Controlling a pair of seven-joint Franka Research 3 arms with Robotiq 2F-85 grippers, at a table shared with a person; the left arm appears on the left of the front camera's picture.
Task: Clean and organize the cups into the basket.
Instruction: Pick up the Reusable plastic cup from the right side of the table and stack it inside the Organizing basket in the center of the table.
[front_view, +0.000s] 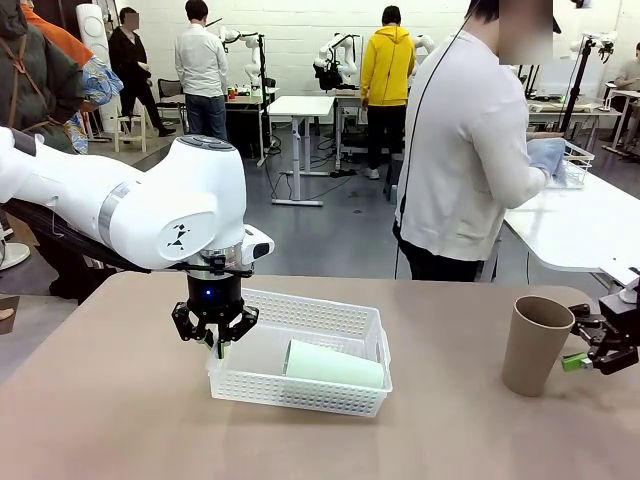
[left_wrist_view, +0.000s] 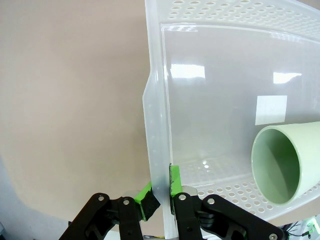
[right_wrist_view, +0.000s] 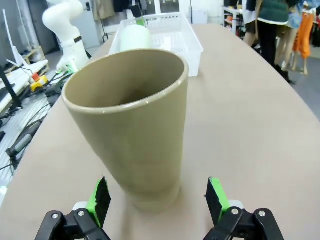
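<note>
Right wrist view: the right gripper (right_wrist_view: 157, 200) is standing wide open and holding nothing. Its green pads (right_wrist_view: 100, 196) are still short of a tan-brown cup (right_wrist_view: 130, 125), lined up to pass one on each side of it. The cup is standing upright on the brown table (front_view: 120, 420), mouth up. Its long axis is running vertically, across the line of the fingers, so it is lying straight ahead of the claw but not yet between the jaws. By the look of it, the next move is forward until the jaws are around the cup, and only then a plain squeeze.

Across the table, the left gripper (left_wrist_view: 160, 192) is pinching the end wall of the white lattice basket (left_wrist_view: 157, 125), jaws closed on the thin plastic with one finger inside and one outside. A mint-green cup (left_wrist_view: 285, 165) is lying on its side in the basket, its mouth facing that gripper and its long axis running along the basket's length.

The tan-brown cup is sitting well apart from the basket, on the robot's right. The right arm is much the nearer to it, and the left is occupied.

No brand, label or readable writing is showing on the cups or the basket.
</note>
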